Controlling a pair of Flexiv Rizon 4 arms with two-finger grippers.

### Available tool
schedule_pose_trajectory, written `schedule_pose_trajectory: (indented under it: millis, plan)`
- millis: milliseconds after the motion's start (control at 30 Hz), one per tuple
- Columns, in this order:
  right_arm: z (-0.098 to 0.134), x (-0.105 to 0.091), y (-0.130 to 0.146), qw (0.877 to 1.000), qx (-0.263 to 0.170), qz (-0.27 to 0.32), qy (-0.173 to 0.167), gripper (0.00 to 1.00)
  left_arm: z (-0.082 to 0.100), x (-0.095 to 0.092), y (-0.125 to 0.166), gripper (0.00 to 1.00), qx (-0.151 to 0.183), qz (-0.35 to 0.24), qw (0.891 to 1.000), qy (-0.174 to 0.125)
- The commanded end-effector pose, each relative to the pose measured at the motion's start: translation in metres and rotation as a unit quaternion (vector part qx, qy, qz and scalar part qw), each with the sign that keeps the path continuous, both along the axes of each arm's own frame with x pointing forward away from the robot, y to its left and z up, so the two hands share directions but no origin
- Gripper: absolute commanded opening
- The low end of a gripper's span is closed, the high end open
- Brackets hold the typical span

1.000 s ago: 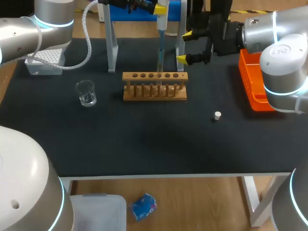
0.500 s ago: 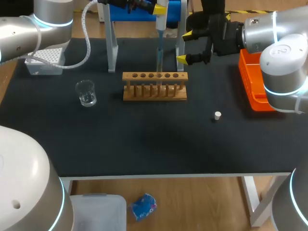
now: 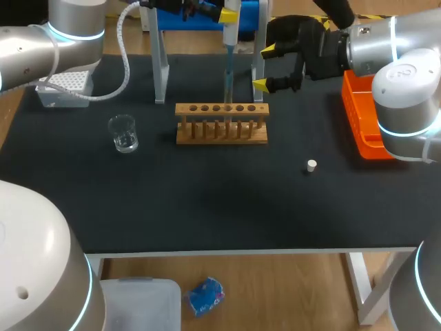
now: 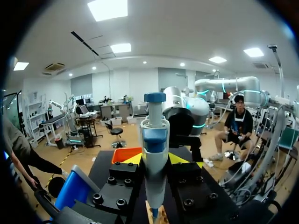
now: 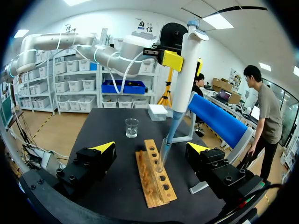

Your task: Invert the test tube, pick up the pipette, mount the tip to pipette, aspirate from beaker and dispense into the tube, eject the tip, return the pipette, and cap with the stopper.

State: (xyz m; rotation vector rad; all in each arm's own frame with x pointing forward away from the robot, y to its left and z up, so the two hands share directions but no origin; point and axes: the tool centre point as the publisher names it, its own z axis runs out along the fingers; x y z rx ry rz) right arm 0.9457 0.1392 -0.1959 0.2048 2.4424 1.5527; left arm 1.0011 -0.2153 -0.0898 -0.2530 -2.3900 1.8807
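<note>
**Counter** (image 3: 207, 200): black top, seen from the head view; places are given by clock face from the rack.

**Rack** (image 3: 221, 125): wooden, with a row of holes, long axis running 9 to 3 o'clock, at mid-counter.

**Test tube** (image 5: 162, 156): upright in a hole right of the rack's middle, mouth up.

**Pipette** (image 3: 231, 31): at 12 o'clock above the rack, long axis vertical, plunger up. Its pale blue tip (image 3: 227, 83) points straight down into the test tube.

**Left fingers** (image 4: 155, 159): closed on the pipette's body from both sides, with a yellow tip on each flank.

**Right fingers** (image 3: 265, 67): at 1 o'clock, just beside the pipette, spread wide and holding nothing. In the right wrist view the rack and test tube lie ahead of them, in line with the gap.

**Stand** (image 3: 160, 69): two metal legs with a blue top bar, at 12 o'clock behind the rack. The pipette hangs between the legs, and the right leg is close to the right fingers.

**Beaker** (image 3: 123, 133): clear glass, upright, at 9 o'clock, well apart from the rack.

**Tip box** (image 3: 65, 87): white, at 10 o'clock near the far left corner, partly under the left arm.

**Stopper** (image 3: 311, 165): small and white, alone at 4 o'clock.

**Orange tray** (image 3: 362, 131): at 3 o'clock by the counter's right edge, partly hidden by the right arm.
</note>
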Motion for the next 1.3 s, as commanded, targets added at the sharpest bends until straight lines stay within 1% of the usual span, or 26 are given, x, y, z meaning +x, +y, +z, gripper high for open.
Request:
schedule_pose_trajectory:
  millis: [33,433,533,600,633,767,800,867,933,1000,1100,1167,1300]
  plan:
    - [0.000,0.000,-0.001,1.000,0.000,0.001,0.000,1.00,0.001,0.000,-0.001,0.00,0.000,-0.002,1.000,-0.001]
    - [0.000,0.000,-0.001,1.000,0.000,0.001,0.000,1.00,0.002,0.000,-0.001,0.00,0.001,-0.002,1.000,-0.001]
    - [0.016,0.001,-0.006,1.000,0.003,0.003,-0.002,1.00,0.002,0.000,-0.001,0.00,0.001,-0.002,1.000,-0.001]
    - [0.026,0.000,-0.009,1.000,-0.009,0.004,-0.017,1.00,0.002,0.000,-0.001,0.00,0.001,-0.002,1.000,-0.001]
    - [0.032,0.000,-0.012,1.000,0.001,0.005,-0.009,1.00,0.002,0.000,-0.001,0.00,0.001,-0.002,1.000,-0.001]
    - [0.057,-0.002,-0.019,1.000,-0.003,0.008,-0.014,1.00,0.002,0.000,-0.001,0.00,0.001,-0.002,1.000,-0.001]
    - [0.063,-0.003,-0.020,1.000,-0.011,0.008,-0.015,1.00,0.002,0.000,-0.001,0.00,0.001,-0.002,1.000,-0.001]
    - [0.078,-0.004,-0.021,1.000,-0.013,0.012,-0.018,1.00,0.002,0.000,-0.001,0.00,0.001,-0.002,1.000,-0.001]
    - [0.093,-0.005,-0.022,0.999,-0.028,0.013,-0.028,1.00,0.002,0.000,-0.001,0.00,0.001,-0.002,1.000,-0.001]
    - [0.107,-0.005,-0.021,0.999,-0.028,0.015,-0.030,1.00,0.002,0.000,-0.001,0.00,0.001,-0.002,1.000,-0.001]
    - [0.125,-0.004,-0.018,0.998,-0.061,0.004,-0.024,1.00,0.002,0.000,-0.001,0.00,0.001,-0.002,1.000,-0.001]
    - [0.135,-0.002,-0.018,0.998,-0.064,-0.008,-0.006,1.00,0.002,0.000,-0.001,0.00,0.001,-0.002,1.000,-0.001]
    - [0.135,-0.002,-0.018,0.998,-0.064,-0.008,-0.006,1.00,0.002,0.000,-0.001,0.00,0.001,-0.002,1.000,-0.001]
